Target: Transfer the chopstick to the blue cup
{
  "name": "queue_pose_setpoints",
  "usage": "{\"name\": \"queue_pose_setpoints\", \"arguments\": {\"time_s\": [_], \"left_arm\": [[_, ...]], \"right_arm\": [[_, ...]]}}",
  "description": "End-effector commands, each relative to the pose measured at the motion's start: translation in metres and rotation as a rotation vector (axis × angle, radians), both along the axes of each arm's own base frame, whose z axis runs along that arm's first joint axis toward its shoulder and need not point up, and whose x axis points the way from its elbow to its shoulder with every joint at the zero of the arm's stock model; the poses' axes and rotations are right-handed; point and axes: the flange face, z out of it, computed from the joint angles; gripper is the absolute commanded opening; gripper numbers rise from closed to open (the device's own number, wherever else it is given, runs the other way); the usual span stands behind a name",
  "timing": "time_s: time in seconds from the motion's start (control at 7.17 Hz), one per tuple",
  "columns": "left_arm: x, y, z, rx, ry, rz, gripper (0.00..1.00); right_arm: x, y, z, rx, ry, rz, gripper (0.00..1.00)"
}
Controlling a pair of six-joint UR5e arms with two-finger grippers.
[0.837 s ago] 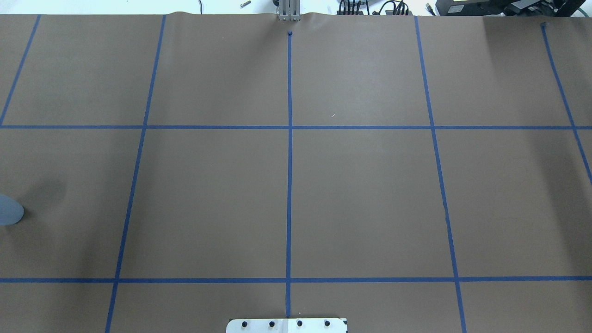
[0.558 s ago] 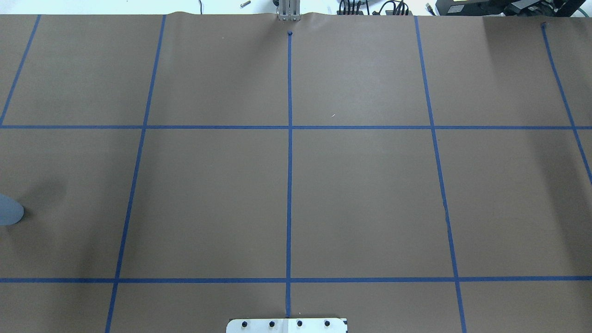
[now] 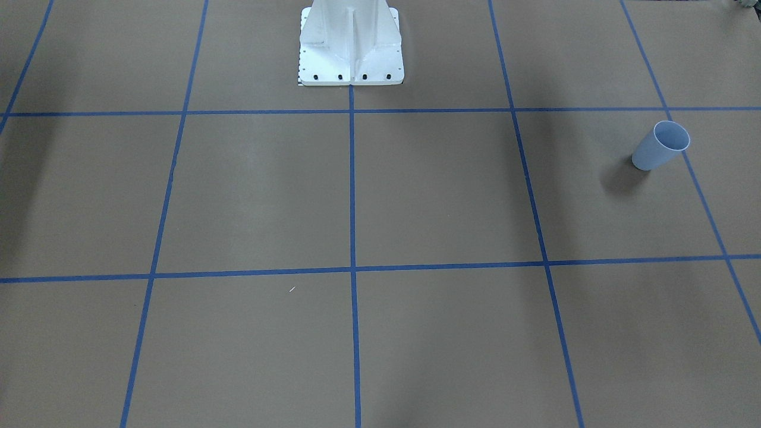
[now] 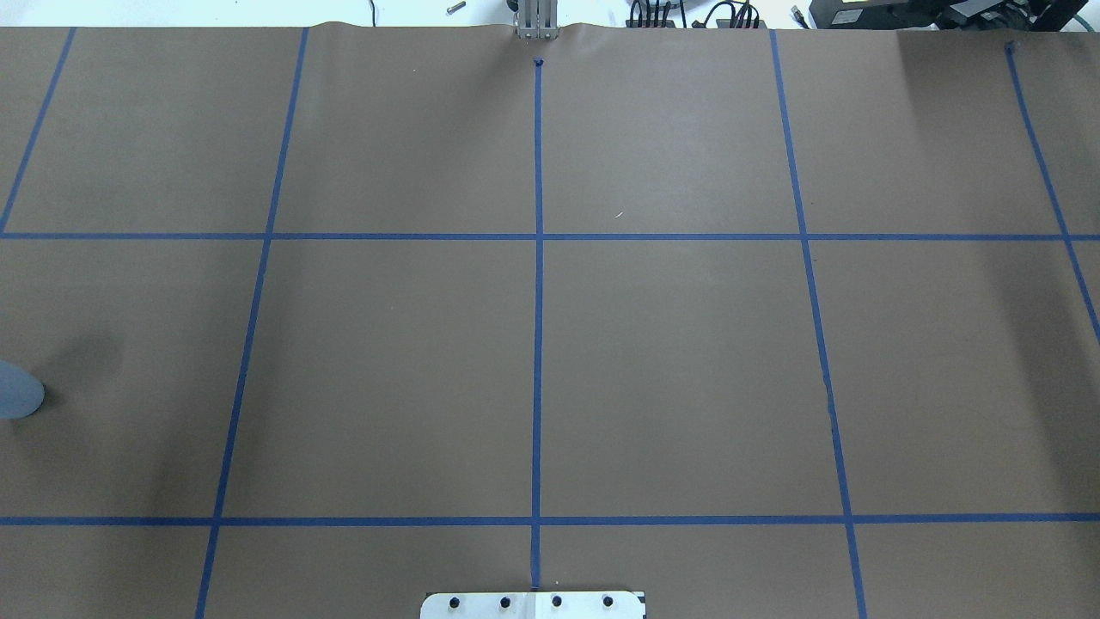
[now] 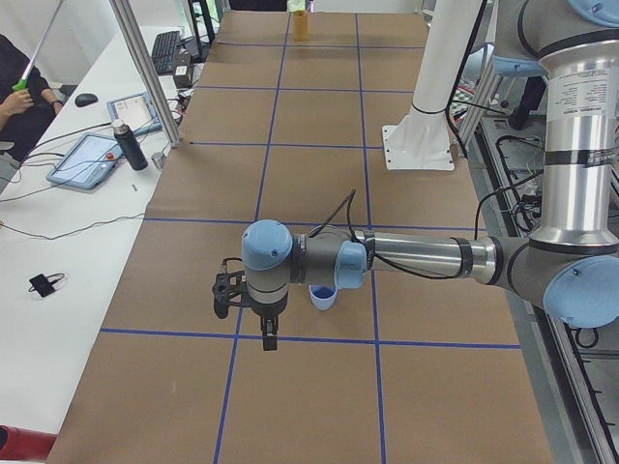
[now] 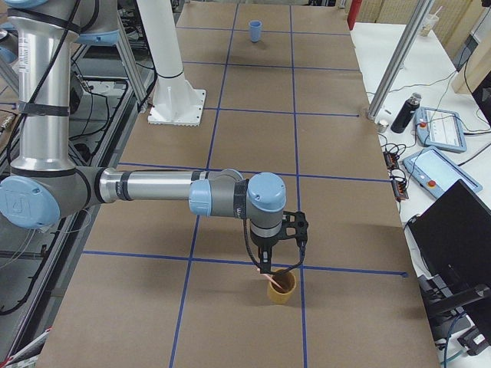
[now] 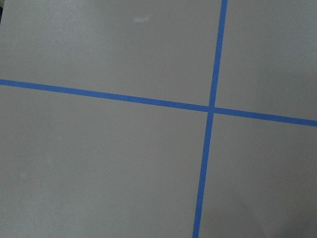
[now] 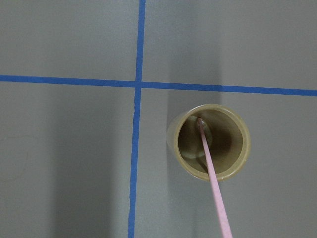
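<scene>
Chopstick (image 8: pixel 211 168): long, thin and pink. One end down inside the tan cup (image 8: pixel 208 144), leaning on the rim, the other end running off the bottom of the right wrist view.
Tan cup: upright on the tabletop (image 8: pixel 59 163), just beside a cross of blue tape lines (image 8: pixel 137 84), at the robot's right end.
Blue cup (image 3: pixel 660 145): upright, nothing seen inside, at the other end of the tabletop, well apart from the chopstick. Only its edge showing in the overhead view.
Right fingers (image 6: pixel 263 268): pointing down just above the tan cup, close to the top of the chopstick. Seen only from the side, so cannot tell whether squeezed on the stick or loose.
Left fingers (image 5: pixel 270 340): pointing down high above the tabletop, well away from the blue cup, nothing seen in them. Spread or squeezed together: cannot tell from the side.
Step now: most likely taking the chopstick out of the tan cup. Trip to the blue cup not yet made.
How it will handle: probably very light, stiff and smooth, so easy to slip or spin between the fingers. Not likely to break. Far longer than the cup's height, so sure to lean and maybe tip a light cup.
Where to hold: near the top end, above the rim, squeezing across the thin sides. Best lifted straight up until well clear of the cup.
Watch out: light cups, easy to knock over. Stick best let down softly into the blue cup.
</scene>
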Motion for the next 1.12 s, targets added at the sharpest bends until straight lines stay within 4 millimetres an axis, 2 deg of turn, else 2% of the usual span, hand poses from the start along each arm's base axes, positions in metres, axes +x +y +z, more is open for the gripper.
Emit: {"name": "queue_pose_setpoints", "arguments": {"time_s": [0.0, 0.14, 0.28, 0.42, 0.56, 0.7, 0.84, 0.98], "left_arm": [[0.015, -0.006, -0.01, -0.003, 0.021, -0.041, 0.98], [0.029, -0.005, -0.018, 0.005, 0.065, -0.02, 0.98], [0.067, 0.002, -0.011, -0.01, 0.077, 0.06, 0.98], [0.074, 0.025, 0.002, 0.005, 0.079, 0.081, 0.98], [0.076, 0.051, 0.014, 0.013, 0.1, 0.027, 0.98], [0.099, 0.089, 0.031, 0.024, 0.122, 0.036, 0.98], [0.112, 0.109, 0.034, 0.036, 0.146, 0.042, 0.98], [0.13, 0.112, 0.032, 0.016, 0.158, 0.056, 0.98]], "right_arm": [[-0.001, 0.0, -0.003, 0.002, -0.01, 0.001, 1.0], [-0.001, 0.0, -0.003, 0.005, -0.01, 0.001, 1.0], [-0.001, 0.0, -0.002, 0.006, -0.002, -0.002, 1.0], [-0.003, 0.0, 0.001, -0.002, 0.007, -0.006, 1.0], [-0.006, 0.0, 0.001, -0.003, 0.007, -0.012, 1.0], [-0.008, -0.001, 0.0, -0.002, 0.007, -0.019, 1.0], [-0.01, -0.002, -0.001, 0.003, 0.001, -0.022, 1.0], [-0.01, -0.001, 0.0, 0.0, 0.005, -0.022, 1.0]]}}
